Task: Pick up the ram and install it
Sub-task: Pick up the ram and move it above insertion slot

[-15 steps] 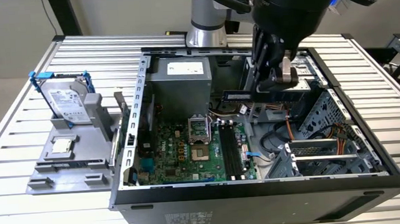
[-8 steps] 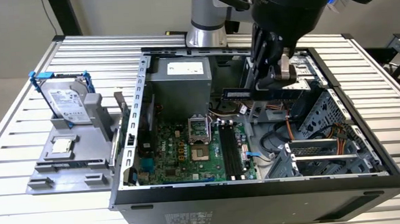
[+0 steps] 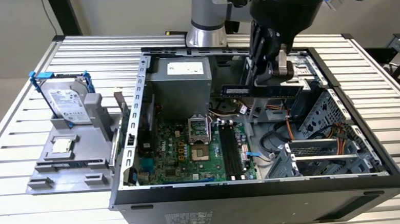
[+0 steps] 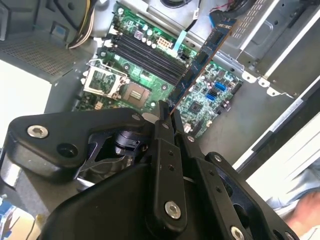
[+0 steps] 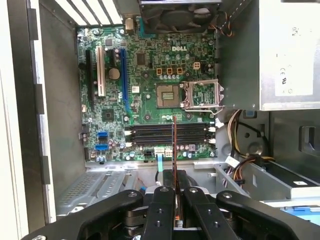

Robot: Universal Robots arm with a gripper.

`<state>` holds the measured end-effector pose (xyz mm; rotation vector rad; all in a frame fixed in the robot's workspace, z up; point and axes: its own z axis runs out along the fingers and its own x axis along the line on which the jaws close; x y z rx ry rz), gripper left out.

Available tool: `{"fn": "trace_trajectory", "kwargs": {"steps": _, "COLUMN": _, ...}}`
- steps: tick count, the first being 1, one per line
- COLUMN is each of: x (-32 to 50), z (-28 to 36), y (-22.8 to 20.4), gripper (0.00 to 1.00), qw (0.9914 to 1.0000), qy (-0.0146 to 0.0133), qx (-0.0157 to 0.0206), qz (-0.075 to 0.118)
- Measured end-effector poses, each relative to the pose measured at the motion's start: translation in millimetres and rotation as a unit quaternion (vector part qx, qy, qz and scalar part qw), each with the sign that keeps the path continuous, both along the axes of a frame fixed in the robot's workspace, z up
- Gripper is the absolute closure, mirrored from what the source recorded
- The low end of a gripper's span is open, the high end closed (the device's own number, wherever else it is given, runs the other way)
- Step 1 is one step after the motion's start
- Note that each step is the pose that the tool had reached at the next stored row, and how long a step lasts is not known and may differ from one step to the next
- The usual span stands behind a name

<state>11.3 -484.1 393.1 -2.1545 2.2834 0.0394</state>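
One gripper hangs over the open computer case, clenched on the ram, a thin dark stick held by its long edge between the two fingers

In the exterior view the ram lies level in the air above the far half of the case, well apart from the green motherboard on the case floor. In the first wrist view the ram shows edge-on, sticking out from the gripper and lined across the long black slots inside the case. In the second wrist view the ram reaches out from the gripper over the same slots

Outside the case, on the exterior view's left, a hard drive in a blue frame stands on a grey stand, with a small square chip in front of it, all on a slatted table
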Motion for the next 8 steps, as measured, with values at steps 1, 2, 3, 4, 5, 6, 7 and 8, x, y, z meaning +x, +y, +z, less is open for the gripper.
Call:
{"fn": "trace_trajectory", "kwargs": {"steps": 1, "x": 0.0, "z": -0.1, "y": 1.0, "gripper": 1.0, "qw": 1.0, "qy": 0.0, "qx": 0.0, "qz": 0.0}}
{"fn": "trace_trajectory", "kwargs": {"steps": 2, "x": 0.0, "z": -0.2, "y": 1.9, "gripper": 1.0, "qw": 1.0, "qy": 0.0, "qx": 0.0001, "qz": 0.0}}
{"fn": "trace_trajectory", "kwargs": {"steps": 3, "x": 0.0, "z": -0.3, "y": 3.4, "gripper": 1.0, "qw": 1.0, "qy": 0.0, "qx": 0.0, "qz": 0.0}}
{"fn": "trace_trajectory", "kwargs": {"steps": 4, "x": 0.0, "z": -0.3, "y": 5.6, "gripper": 1.0, "qw": 1.0, "qy": 0.0, "qx": 0.0, "qz": 0.0}}
{"fn": "trace_trajectory", "kwargs": {"steps": 5, "x": 0.0, "z": -0.2, "y": 6.7, "gripper": 1.0, "qw": 1.0, "qy": 0.0, "qx": -0.0001, "qz": 0.0}}
{"fn": "trace_trajectory", "kwargs": {"steps": 6, "x": 0.1, "z": -0.4, "y": 7.3, "gripper": 1.0, "qw": 1.0, "qy": 0.0, "qx": 0.0001, "qz": 0.0}}
{"fn": "trace_trajectory", "kwargs": {"steps": 7, "x": 0.0, "z": -0.4, "y": 7.9, "gripper": 1.0, "qw": 1.0, "qy": 0.0, "qx": 0.0001, "qz": 0.0}}
{"fn": "trace_trajectory", "kwargs": {"steps": 8, "x": 0.0, "z": -0.4, "y": 8.5, "gripper": 1.0, "qw": 1.0, "qy": 0.0, "qx": 0.0, "qz": 0.0}}
